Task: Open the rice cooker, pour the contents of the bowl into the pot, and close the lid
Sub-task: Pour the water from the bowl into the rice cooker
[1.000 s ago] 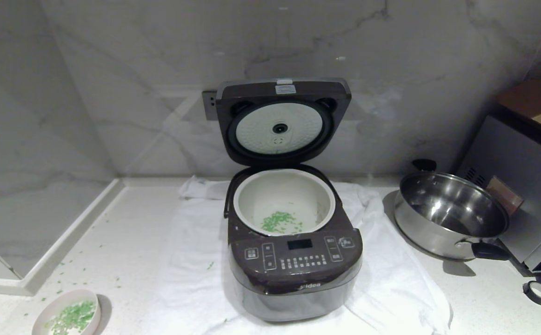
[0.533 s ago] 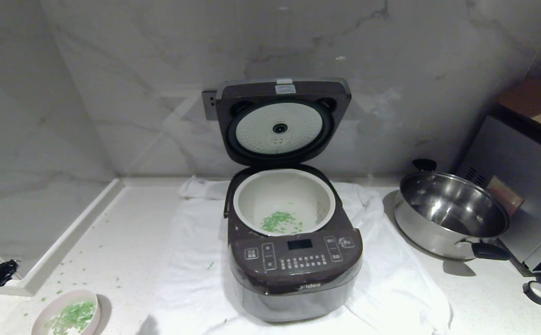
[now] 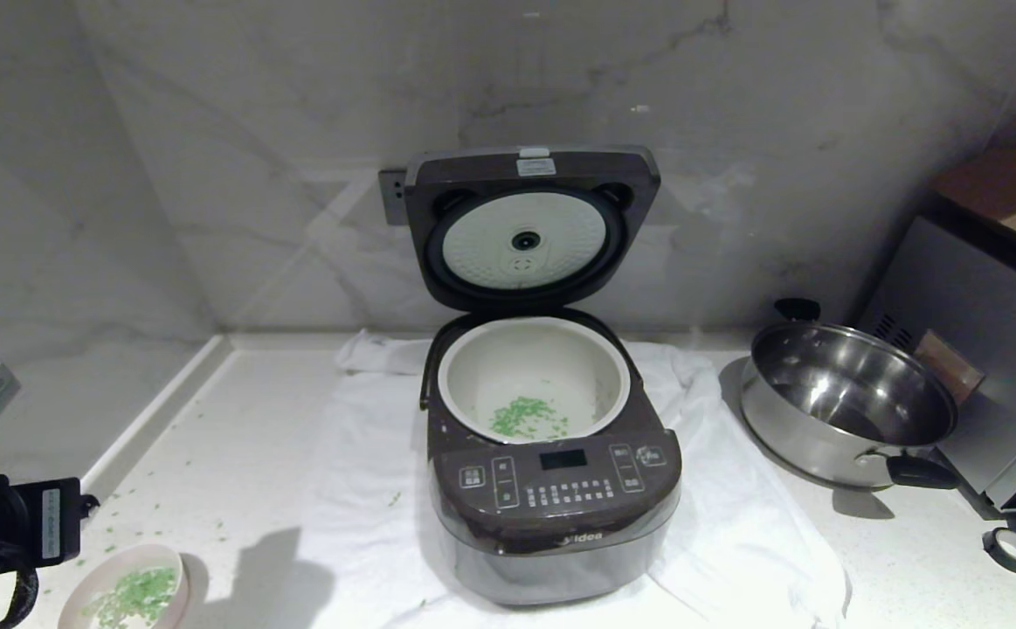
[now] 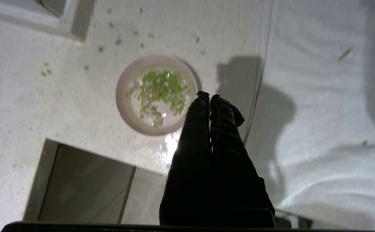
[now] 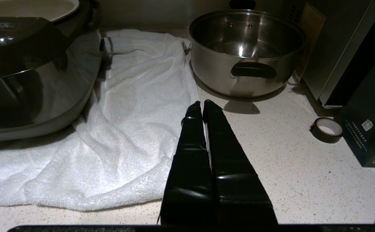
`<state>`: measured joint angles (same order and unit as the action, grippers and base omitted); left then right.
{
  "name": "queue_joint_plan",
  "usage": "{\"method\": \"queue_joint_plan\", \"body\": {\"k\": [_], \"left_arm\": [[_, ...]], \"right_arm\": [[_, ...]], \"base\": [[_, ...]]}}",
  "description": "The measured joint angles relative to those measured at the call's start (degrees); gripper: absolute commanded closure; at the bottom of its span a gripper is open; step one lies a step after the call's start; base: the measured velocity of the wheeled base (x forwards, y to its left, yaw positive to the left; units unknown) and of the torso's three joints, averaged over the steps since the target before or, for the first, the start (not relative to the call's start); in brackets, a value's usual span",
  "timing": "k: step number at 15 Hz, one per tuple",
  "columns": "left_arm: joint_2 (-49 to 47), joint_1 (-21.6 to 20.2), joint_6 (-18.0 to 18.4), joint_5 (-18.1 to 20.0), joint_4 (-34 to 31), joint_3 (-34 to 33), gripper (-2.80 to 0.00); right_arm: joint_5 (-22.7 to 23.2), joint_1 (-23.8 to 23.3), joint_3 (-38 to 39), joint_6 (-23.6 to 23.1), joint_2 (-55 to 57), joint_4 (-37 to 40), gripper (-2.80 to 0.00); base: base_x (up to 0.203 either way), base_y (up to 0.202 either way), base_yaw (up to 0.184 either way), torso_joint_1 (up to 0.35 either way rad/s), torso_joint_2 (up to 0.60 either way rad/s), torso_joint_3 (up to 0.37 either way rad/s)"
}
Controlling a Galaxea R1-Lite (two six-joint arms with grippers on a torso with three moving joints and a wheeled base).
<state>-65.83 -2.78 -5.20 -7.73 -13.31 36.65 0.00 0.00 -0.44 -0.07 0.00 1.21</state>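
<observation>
The rice cooker (image 3: 551, 498) stands on a white towel with its lid (image 3: 529, 231) swung upright. Its cream pot (image 3: 473, 384) holds some green contents (image 3: 527, 418). At the front left of the counter sits the pink bowl (image 3: 119, 552), with more green bits (image 4: 158, 91) lying inside its rim (image 4: 123, 106). My left arm (image 3: 10, 524) reaches in from the left edge. Its gripper (image 4: 207, 94) is shut and empty, hovering above the counter just beside the bowl. Well above the counter near the towel's edge, my right gripper (image 5: 202, 103) is held shut and empty.
A steel pan (image 3: 761, 411) with black handles stands right of the cooker, before a grey appliance (image 3: 988, 349). A tape roll (image 3: 1010, 549) lies at the front right. Loose green bits (image 3: 123, 524) dot the counter near the bowl. The white towel (image 3: 735, 542) spreads under the cooker.
My left arm has come into the head view from the left edge and moved over the bowl's side. The cooker, the bowl and the right arm are unmoved.
</observation>
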Motion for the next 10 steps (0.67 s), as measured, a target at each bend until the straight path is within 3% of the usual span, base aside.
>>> {"method": "queue_joint_plan", "body": {"k": [3, 7, 10], "left_arm": [[-3.7, -4.22, 2.46, 0.08, -4.52, -0.1, 0.0], [-8.19, -12.27, 6.27, 1.87, -4.29, -0.25, 0.0], [-11.88, -14.78, 6.6, 2.64, -3.16, -0.35, 0.0]], "right_arm": [[0.0, 0.0, 0.0, -0.02, 0.0, 0.0, 0.0], [0.0, 0.0, 0.0, 0.0, 0.0, 0.0, 0.0], [-0.01, 0.0, 0.0, 0.0, 0.0, 0.02, 0.0]], "base": [[0.0, 0.0, 0.0, 0.0, 0.0, 0.0], [0.0, 0.0, 0.0, 0.0, 0.0, 0.0], [0.0, 0.0, 0.0, 0.0, 0.0, 0.0]]}}
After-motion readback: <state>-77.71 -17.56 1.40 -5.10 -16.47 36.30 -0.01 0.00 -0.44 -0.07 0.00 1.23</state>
